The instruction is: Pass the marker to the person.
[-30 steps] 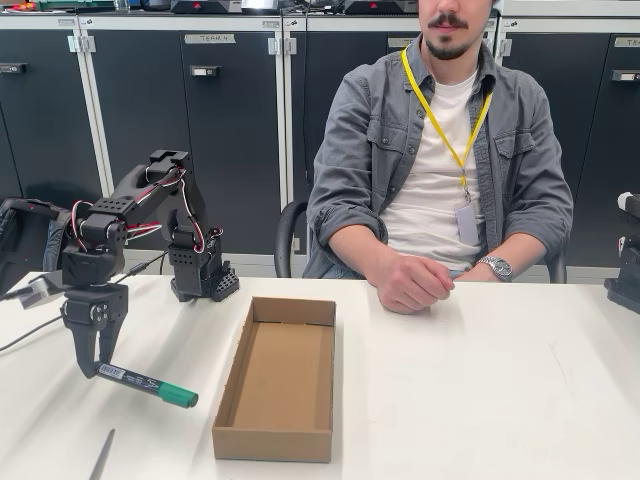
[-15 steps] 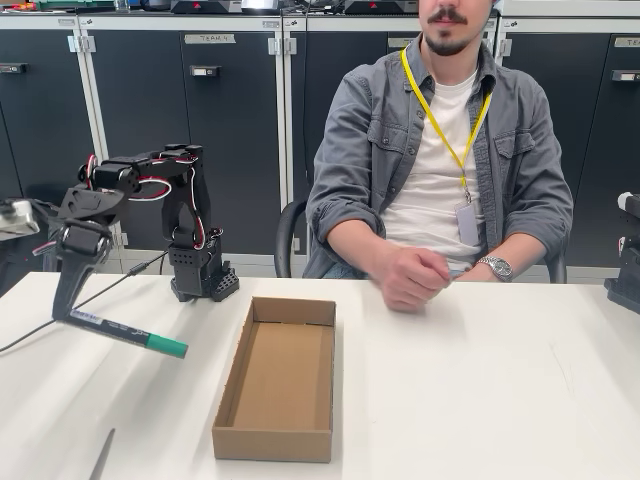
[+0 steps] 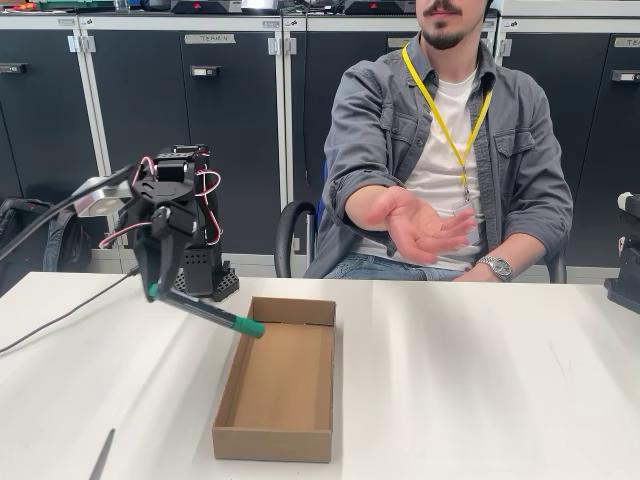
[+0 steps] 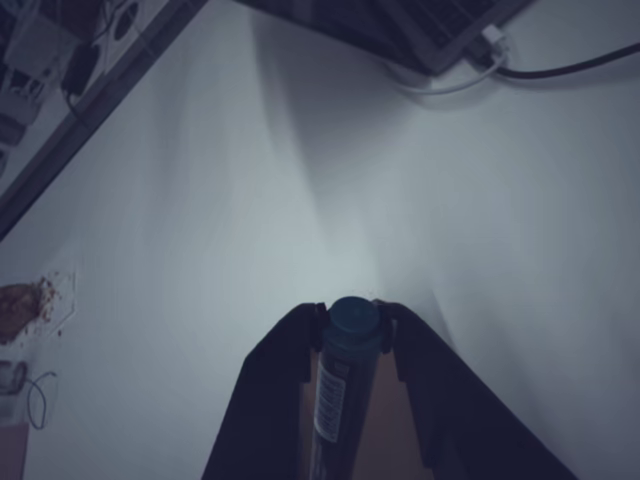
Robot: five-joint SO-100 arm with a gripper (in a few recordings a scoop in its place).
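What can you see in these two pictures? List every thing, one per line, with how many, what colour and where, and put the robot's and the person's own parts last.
Marker: one, dark barrel with green cap, held in the air, cap end over the box's left rim.
Cardboard box: one, brown, open and empty, middle of the table.
Thin stick: one, grey, lying at the table's front left edge.
Table: one, white.
Cabinets: dark fronts, behind the table.
Chair: one, black, behind the person.
Gripper: one, black, shut on the marker, left of the box.
Person's hand: one, raised, palm open, above the table's far side.
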